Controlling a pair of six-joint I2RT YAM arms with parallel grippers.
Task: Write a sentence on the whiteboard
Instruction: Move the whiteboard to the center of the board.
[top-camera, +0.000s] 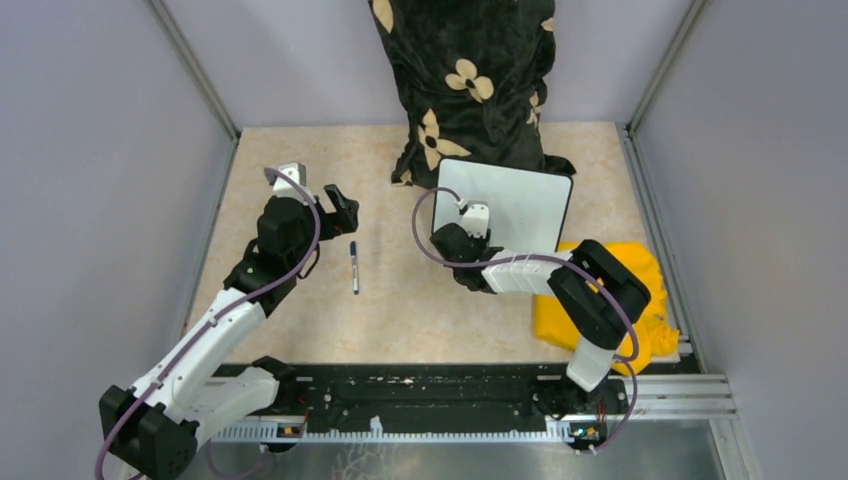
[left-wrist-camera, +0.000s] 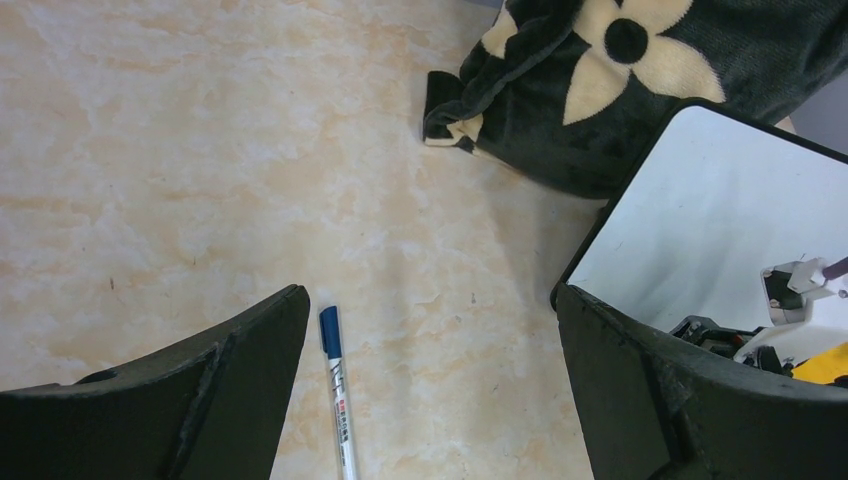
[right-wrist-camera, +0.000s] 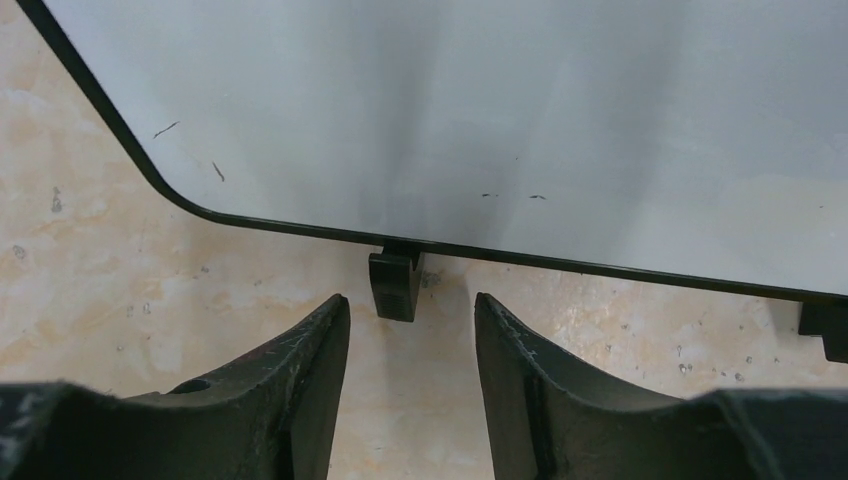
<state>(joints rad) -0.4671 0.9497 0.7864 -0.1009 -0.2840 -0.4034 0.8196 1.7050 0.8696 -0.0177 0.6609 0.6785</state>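
The pen (top-camera: 353, 265) lies on the counter (top-camera: 300, 150) left of centre, under the left end effector (left-wrist-camera: 430, 300) - fingers wide, empty. A skewed pinch could roll it away. Further right, the right end effector (right-wrist-camera: 410, 330), narrow and holding nothing, sits by a foot (right-wrist-camera: 396, 285) of the board (top-camera: 520, 195) - blank, upper centre. A nudge might tip it.

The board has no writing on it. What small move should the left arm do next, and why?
Probably centre the open left gripper over the marker: it lies on the table close to one finger, not midway, and the whiteboard is blank, so the marker likely needs grasping first.
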